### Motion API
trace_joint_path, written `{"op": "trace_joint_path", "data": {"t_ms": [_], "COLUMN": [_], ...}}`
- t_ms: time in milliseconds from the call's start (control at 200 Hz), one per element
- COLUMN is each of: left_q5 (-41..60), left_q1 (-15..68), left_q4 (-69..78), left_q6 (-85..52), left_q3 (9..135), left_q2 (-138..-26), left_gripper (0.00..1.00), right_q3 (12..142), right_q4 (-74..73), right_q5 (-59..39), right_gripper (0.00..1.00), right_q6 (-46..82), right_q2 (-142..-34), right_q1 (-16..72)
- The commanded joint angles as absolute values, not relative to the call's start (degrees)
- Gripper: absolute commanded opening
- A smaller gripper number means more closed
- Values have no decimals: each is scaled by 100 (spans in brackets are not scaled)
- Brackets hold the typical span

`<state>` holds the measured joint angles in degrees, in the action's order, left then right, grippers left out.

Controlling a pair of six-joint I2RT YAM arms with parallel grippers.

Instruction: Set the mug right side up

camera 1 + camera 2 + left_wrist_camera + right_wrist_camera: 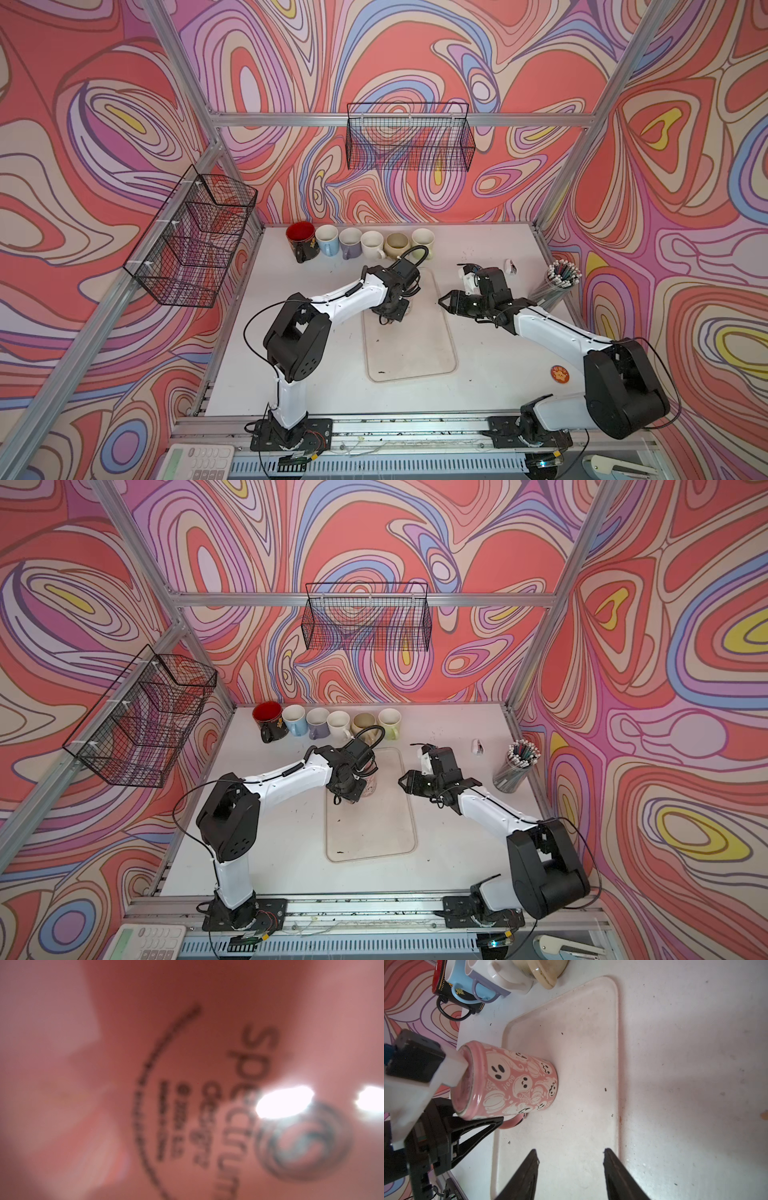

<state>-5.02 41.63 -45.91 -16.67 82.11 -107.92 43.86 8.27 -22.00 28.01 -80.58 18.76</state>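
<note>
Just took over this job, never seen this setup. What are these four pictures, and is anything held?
Two robot arms share a white table. Both top views look down on everything; each wrist view rides on one arm. A pink ghost mug stands upside down on a tray. The left hand is down at it; its camera shows only the mug's blurred base. That hand holds the mug. The right hand hangs open, empty. Six mugs line the back edge.

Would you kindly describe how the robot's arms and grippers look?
The left arm and right arm have white links, bulky black joints and black cables looping outside. The right gripper has black, tapering, wedge-shaped fingers.
</note>
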Motion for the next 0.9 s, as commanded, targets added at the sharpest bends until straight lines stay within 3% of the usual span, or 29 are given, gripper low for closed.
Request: {"op": "trace_joint_path", "data": {"t_ms": [0, 270, 491, 896], "left_q5": [-668, -501, 333, 2197], "left_q1": [4142, 4072, 3776, 3277], "left_q4": [-4234, -3731, -3141, -2009], "left_q6": [-1427, -1301, -1437, -2207], "left_q3": [8197, 7859, 7542, 7058], "left_q2": [-10156, -9233, -8468, -7439], "left_gripper": [0, 0, 0, 0], "right_q3": [4272, 4017, 3575, 2599], "right_q4": [613, 119, -872, -4702], "right_q5": [-2393, -2874, -3482, -4704], "right_gripper": [53, 54, 56, 64], "right_q6": [2789, 2940, 3253, 4777], "right_q2": [-7929, -7712, -7398, -7520], "right_q1": [1846, 1846, 1845, 1843]}}
